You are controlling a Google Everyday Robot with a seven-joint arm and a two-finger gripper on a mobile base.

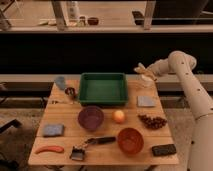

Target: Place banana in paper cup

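One gripper hangs over the back right corner of the wooden table, clamped on the banana, above the paper cup.

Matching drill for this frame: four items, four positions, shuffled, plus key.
Items:
1. green tray
2. purple bowl
3. orange-red pepper
4. gripper

Positions:
A. front left corner of the table
B. above the back right corner
C. back centre
D. middle, just left of the orange fruit

Pairs: 1-C, 2-D, 3-A, 4-B
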